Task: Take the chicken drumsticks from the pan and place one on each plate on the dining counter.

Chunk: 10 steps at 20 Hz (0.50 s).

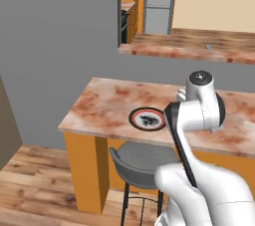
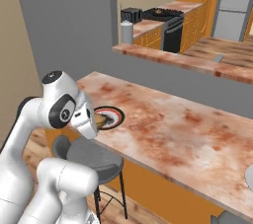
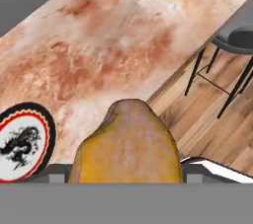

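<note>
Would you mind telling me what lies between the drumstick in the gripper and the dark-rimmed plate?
Nothing but bare marble of the dining counter: in the hand view the drumstick hangs just beside the dark-rimmed plate, with no object between.

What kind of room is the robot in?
It looks like a home kitchen with an eating bar. There is a long marble dining counter with a grey stool tucked under it, a plate set on top, and a black stove with orange cabinets farther back.
</note>
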{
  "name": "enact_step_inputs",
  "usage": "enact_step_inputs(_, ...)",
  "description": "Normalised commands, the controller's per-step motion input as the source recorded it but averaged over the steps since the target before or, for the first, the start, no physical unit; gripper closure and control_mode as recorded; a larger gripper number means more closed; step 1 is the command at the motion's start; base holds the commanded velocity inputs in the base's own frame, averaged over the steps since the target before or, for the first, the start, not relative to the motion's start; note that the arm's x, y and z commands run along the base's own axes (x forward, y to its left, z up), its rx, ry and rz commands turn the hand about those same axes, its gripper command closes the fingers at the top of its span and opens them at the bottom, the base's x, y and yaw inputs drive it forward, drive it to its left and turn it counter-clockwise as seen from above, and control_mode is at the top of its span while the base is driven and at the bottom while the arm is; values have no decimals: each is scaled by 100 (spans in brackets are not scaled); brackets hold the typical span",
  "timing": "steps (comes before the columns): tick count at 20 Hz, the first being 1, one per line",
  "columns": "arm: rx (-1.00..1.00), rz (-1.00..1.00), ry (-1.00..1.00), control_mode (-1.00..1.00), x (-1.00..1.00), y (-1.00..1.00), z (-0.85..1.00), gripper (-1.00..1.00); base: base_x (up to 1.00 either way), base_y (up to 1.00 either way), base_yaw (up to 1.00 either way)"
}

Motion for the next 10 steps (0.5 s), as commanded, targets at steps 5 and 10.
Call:
enact_step_inputs(5,4,0,-4,-100,97,28,-4,100,0,0,0)
enact_step_inputs(10,0,12,5,-100,100,57,-30,100,0,0,0)
